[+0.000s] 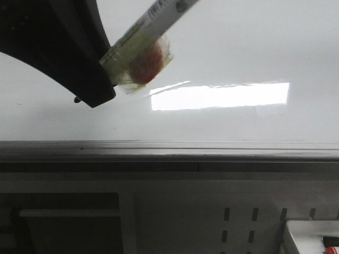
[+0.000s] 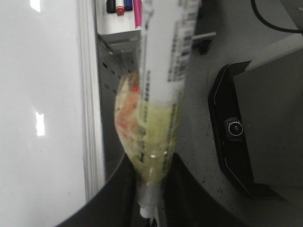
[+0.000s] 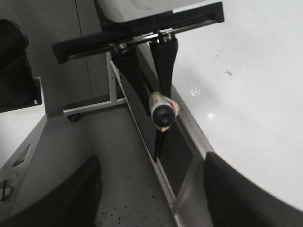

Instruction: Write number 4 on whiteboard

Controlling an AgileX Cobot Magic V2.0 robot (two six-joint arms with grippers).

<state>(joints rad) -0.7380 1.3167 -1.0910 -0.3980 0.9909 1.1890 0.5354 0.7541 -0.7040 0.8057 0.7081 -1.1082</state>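
Gripping a tape-wrapped marker (image 1: 151, 29) in closed fingers, the left gripper (image 1: 106, 79) hovers beside the whiteboard (image 1: 238, 47), still bare of any 4. The right gripper's (image 3: 151, 189) fingers spread wide, holding nothing.

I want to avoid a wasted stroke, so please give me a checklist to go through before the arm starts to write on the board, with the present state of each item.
1. Marker held firmly: ok. The left gripper is shut on its taped part.
2. Cap off the marker: cannot tell. No view shows the writing end clearly.
3. Tip touching the whiteboard: cannot tell. The marker runs out of the front view.
4. Writing area free: ok. No strokes are in view, only faint smudges.
5. Right gripper out of the way: no. It is open and empty, near the marker's free end.
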